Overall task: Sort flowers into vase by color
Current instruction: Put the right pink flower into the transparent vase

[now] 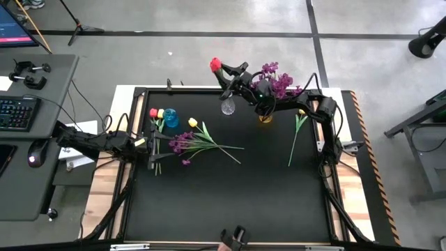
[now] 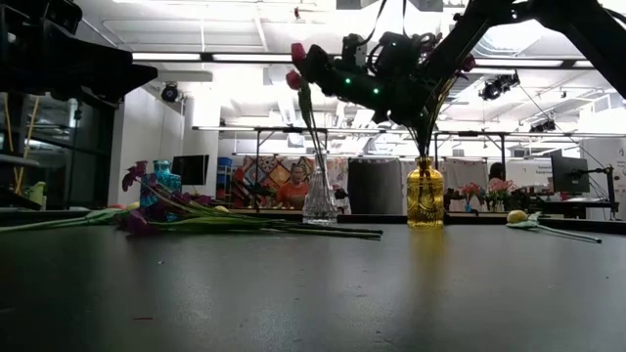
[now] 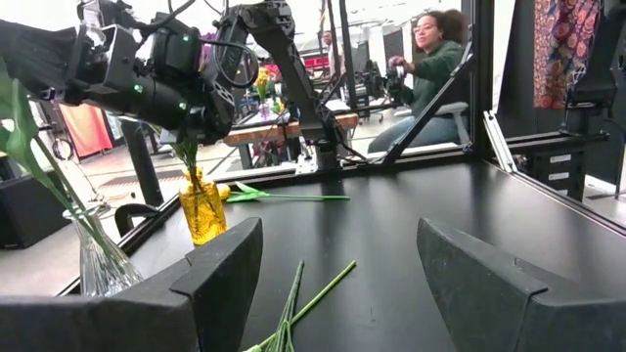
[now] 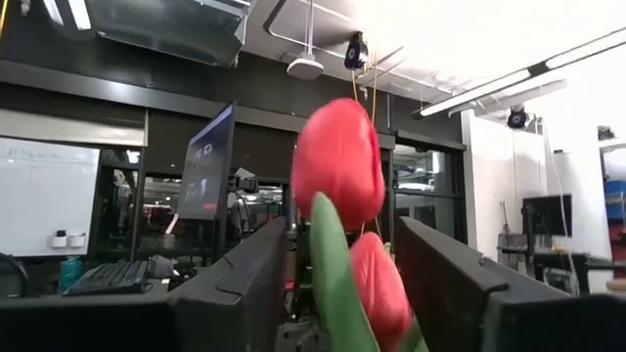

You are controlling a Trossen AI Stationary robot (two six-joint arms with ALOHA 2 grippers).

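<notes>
Two red tulips (image 4: 337,161) stand in the clear glass vase (image 1: 228,107), stems down in it (image 2: 311,127). My right gripper (image 4: 341,223) is open high over that vase, a finger on either side of the tulip heads (image 1: 215,65). Purple sprigs (image 1: 277,80) fill the amber vase (image 2: 424,196). Red and yellow tulips (image 1: 157,113), another yellow tulip (image 1: 193,123) and purple sprigs (image 1: 182,143) lie on the mat at the left. One yellow tulip (image 1: 301,111) lies at the right. My left gripper (image 1: 150,143) waits open at the table's left edge.
A blue vase (image 1: 171,119) stands at the far left of the mat, beside the lying tulip heads. The near half of the black mat (image 1: 230,202) is bare. A desk with a keyboard (image 1: 17,111) stands left of the table. A person (image 3: 430,59) sits beyond the table.
</notes>
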